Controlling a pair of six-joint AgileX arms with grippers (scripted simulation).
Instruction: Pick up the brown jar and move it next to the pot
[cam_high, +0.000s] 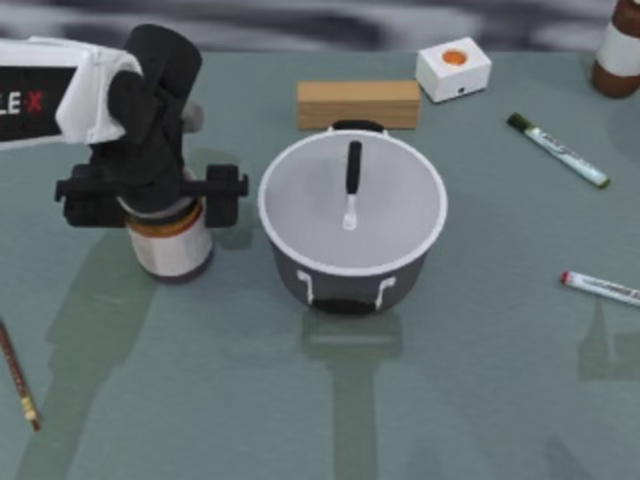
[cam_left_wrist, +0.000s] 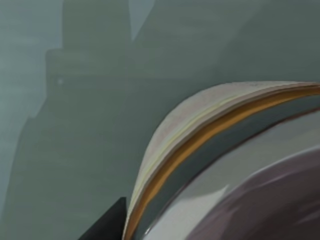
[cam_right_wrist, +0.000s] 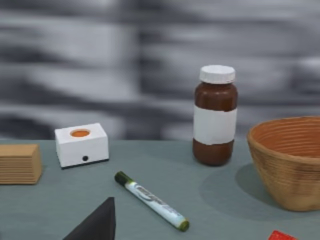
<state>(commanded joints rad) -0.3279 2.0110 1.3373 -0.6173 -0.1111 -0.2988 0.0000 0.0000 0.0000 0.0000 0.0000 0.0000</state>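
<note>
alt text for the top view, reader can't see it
The left gripper sits over the brown jar, which stands on the table just left of the pot. A wooden block, white box and markers lie nearby.

I see the small glass jar with white paper label, orange-brown contents and dark base (cam_high: 172, 245) standing upright at the left-centre of the top view, its lid hidden from above. In the left wrist view its label edge (cam_left_wrist: 165, 145) fills the lower right. Just to its right, close but apart, sits the large dark grey round pot with white rim (cam_high: 352, 222), pale grey lid on, black-and-white bar handle across the middle, black side handles.
</note>
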